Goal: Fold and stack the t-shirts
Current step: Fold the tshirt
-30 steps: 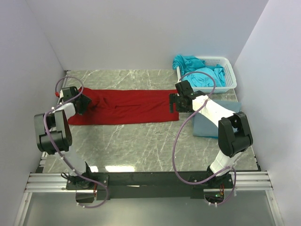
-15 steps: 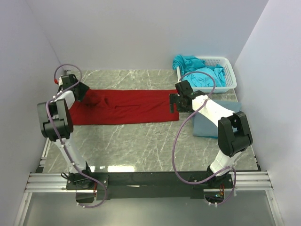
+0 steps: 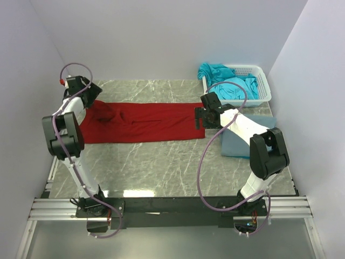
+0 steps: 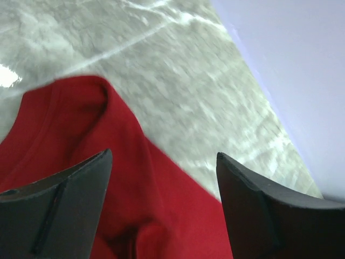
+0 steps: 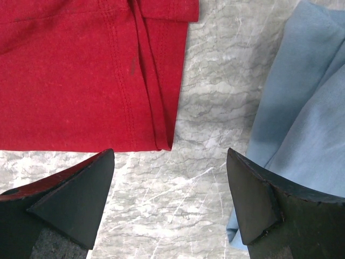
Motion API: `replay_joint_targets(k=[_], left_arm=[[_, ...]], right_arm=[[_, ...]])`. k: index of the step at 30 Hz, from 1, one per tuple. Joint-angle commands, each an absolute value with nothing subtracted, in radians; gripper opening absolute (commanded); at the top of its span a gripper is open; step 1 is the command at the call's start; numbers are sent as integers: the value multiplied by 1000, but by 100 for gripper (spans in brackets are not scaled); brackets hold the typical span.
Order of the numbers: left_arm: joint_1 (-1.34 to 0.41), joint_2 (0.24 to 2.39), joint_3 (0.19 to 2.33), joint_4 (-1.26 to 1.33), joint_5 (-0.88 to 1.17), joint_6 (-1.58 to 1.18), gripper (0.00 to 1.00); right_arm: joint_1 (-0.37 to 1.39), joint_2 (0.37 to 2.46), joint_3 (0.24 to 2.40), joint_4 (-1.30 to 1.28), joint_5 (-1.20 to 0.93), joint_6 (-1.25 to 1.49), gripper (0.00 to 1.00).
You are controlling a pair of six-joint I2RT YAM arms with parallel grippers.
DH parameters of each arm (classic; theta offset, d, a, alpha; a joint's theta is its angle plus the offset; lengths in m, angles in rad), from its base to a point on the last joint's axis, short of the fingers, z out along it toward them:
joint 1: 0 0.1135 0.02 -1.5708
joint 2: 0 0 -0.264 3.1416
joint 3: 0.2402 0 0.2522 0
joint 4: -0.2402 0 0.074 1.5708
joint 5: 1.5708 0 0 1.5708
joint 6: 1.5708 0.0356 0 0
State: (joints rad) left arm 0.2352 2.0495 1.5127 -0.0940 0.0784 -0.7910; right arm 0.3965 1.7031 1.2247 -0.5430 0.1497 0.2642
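Motion first: left gripper has lifted off toward far-left corner since second ago; I see fingers wide, empty. Red t-shirt, one, soft knit, long flat band on marble table, left end bunched. Right gripper unmoved over right hem, fingers wide, empty. Grey-blue t-shirt, one, just beside. Turquoise t-shirts heaped in white lattice basket, count unclear.
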Motion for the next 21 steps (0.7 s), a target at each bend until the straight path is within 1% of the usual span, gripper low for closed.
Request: replay_joint_targets(k=[1, 5, 6, 9, 12, 14, 15, 17, 21], left_arm=[[238, 1881, 1451, -156, 126, -741, 85], [226, 1787, 1324, -222, 202, -771, 85], [221, 1770, 1248, -209, 206, -785, 85], [190, 1714, 1137, -169, 175, -807, 87], [176, 1703, 1091, -178, 189, -818, 88], [175, 1701, 1062, -134, 198, -830, 90], [175, 1709, 1051, -91, 201, -831, 91], [175, 1747, 1080, -94, 167, -827, 92], [175, 1857, 1211, -71, 112, -818, 92]], right_arm=[[396, 1667, 1235, -534, 169, 268, 91], [397, 1649, 1215, -525, 161, 271, 91], [397, 1646, 1213, -523, 160, 270, 91], [396, 1638, 1210, -519, 156, 270, 91], [397, 1635, 1204, -512, 146, 270, 91], [396, 1635, 1204, -511, 146, 268, 91], [397, 1637, 1204, -511, 146, 267, 91], [396, 1641, 1206, -511, 147, 265, 91], [397, 1651, 1212, -512, 150, 262, 91]])
